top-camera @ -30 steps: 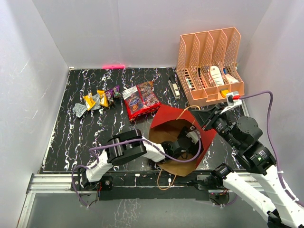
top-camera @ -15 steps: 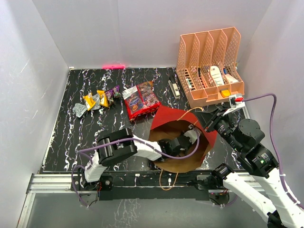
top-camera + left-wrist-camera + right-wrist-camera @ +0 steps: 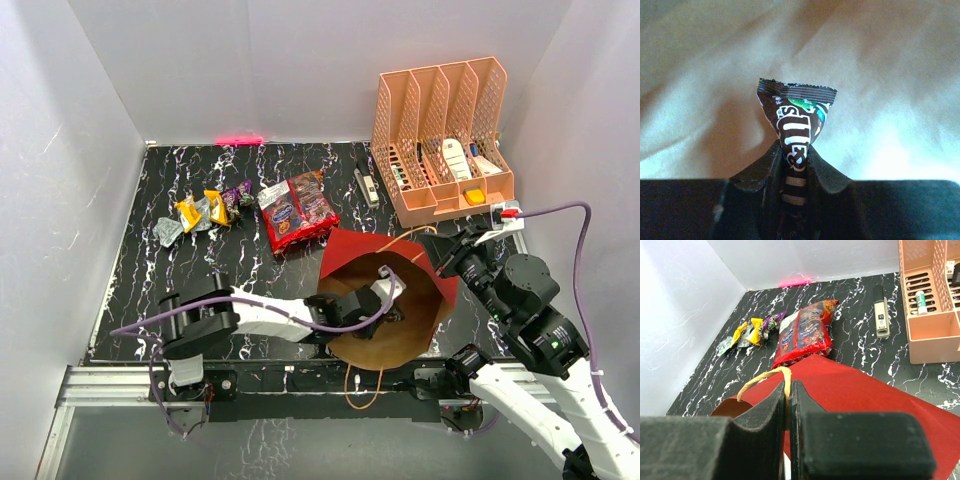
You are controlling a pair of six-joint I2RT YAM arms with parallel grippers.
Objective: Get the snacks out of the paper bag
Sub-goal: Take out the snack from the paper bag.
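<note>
Black marbled desk (image 3: pixel 150 280) from above: my left arm (image 3: pixel 270 315) reaches into the paper bag (image 3: pixel 345 250). Left wrist: left hand (image 3: pixel 795 157) pinches a dark candy packet (image 3: pixel 797 117), standing straight ahead, inside the bag. Right wrist: right hand (image 3: pixel 788 390) clamps the bag's cord handle (image 3: pixel 762 377).

Bright, even light from above; shadows soft. Inside the paper bag (image 3: pixel 880 60), glare washes out the right side.

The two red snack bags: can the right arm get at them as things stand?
Probably not yet. The right gripper is shut on the cord handle of the paper bag, which lies between it and the red snack bags; it must let go first.
</note>
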